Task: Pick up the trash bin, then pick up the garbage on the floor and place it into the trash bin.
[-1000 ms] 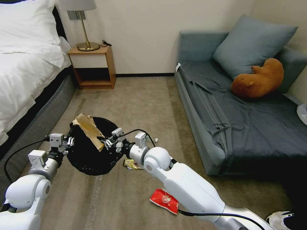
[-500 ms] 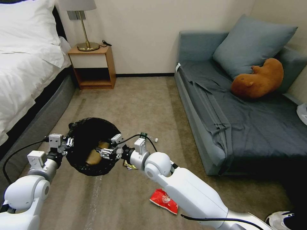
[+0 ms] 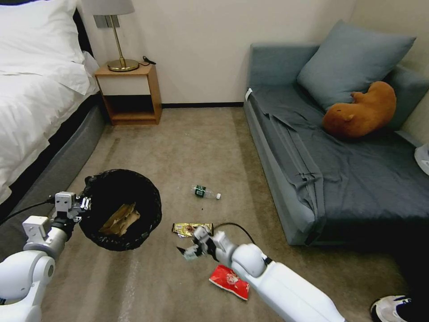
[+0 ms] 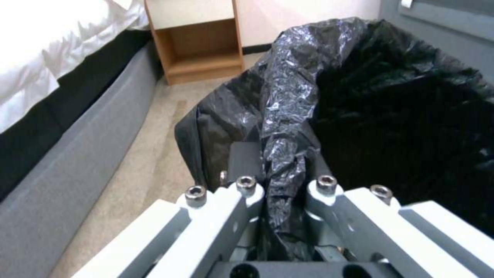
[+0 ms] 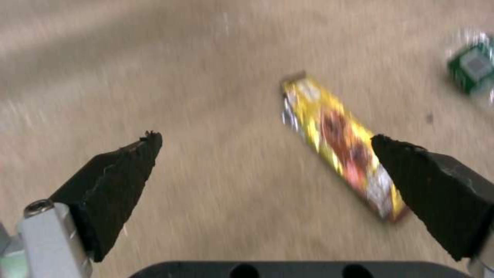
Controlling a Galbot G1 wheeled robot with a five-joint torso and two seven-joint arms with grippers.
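While the left gripper [image 3: 82, 203] keeps its jaws clamped on the crinkly black liner at the rim of the trash bin [image 3: 119, 208], held off the carpet near the bed, the right gripper [image 3: 190, 253] hangs low over the floor with its jaws spread wide and empty, just beside the gold-brown wrapper [image 3: 192, 229]. The crumpled brown paper bag [image 3: 119, 218] already lies inside the bin. One risk, as I judge it, is that the thin, slippery film could slide or tear between the jaws, letting the round bin sag or drop. Another is that the flat, glossy wrapper lies flush on the short-pile carpet, so the pointed black fingertips [image 5: 121, 170] could skate over it. The small clear bottle [image 3: 205, 192] and the soft red snack bag [image 3: 229, 281] wait nearby.
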